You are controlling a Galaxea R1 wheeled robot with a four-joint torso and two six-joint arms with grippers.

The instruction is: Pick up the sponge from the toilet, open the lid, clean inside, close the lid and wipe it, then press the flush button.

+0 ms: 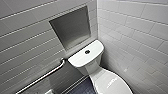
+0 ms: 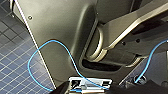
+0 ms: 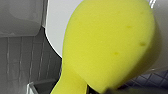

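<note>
floor (image 1: 82, 88): small dark blue tiles, the white glossy toilet (image 1: 96, 67) stands on it in the corner of the tiled walls | tank top (image 1: 78, 59): white and flat, the flush button (image 1: 87, 52) sits in its middle | lid (image 1: 117, 87): lies down over the bowl, a bright light reflection on its top

No legible text, number or brand name, only a bright light reflection (image 1: 111, 82) on top of the white lid (image 1: 122, 88) in the head view
</note>
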